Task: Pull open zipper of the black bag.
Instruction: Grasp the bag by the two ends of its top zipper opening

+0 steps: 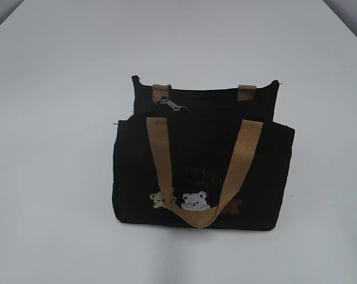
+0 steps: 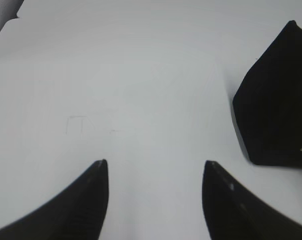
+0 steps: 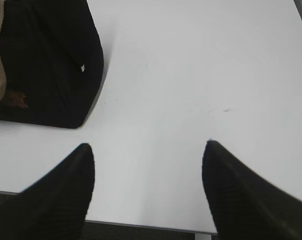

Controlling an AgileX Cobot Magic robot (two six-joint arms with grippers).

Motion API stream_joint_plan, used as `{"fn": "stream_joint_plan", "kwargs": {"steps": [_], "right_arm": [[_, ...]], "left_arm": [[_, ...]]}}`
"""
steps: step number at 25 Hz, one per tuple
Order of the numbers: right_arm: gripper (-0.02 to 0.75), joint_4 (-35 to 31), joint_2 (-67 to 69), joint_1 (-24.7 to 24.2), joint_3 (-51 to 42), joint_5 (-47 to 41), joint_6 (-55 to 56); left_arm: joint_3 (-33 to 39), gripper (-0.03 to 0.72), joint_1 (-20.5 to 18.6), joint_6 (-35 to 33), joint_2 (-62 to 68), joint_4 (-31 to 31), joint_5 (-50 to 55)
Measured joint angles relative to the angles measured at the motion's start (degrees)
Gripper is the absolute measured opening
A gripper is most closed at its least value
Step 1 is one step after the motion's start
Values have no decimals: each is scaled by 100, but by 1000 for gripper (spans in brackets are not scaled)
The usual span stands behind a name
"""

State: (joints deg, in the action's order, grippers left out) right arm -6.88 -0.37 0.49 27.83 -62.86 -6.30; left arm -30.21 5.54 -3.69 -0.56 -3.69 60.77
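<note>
Both grippers, left gripper (image 2: 155, 167) and right gripper (image 3: 148, 150), were spread and empty over the table (image 1: 54, 118), black bag (image 1: 202, 171) upright mid-table, zipper (image 1: 171, 105) pull at top left; I'd pin the bag, then pinch the tab squarely.

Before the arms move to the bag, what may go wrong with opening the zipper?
The metal pull tab is small and lies right beside a tan handle, so a gripper may pinch webbing instead. The black bag is soft and stands free on the white table; pulling without holding it could drag or tip it. Both the left gripper and the right gripper are open and apart from the bag.
</note>
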Motion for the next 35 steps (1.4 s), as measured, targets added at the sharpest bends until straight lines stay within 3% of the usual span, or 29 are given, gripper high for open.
{"fn": "stream_joint_plan", "kwargs": {"steps": [29, 35], "right_arm": [[521, 0, 0, 0, 0, 0, 0], [521, 0, 366, 0, 79, 234, -34]], "left_arm": [[0, 449, 0, 0, 0, -12, 0], [-139, 449, 0, 0, 609, -739, -582]]}}
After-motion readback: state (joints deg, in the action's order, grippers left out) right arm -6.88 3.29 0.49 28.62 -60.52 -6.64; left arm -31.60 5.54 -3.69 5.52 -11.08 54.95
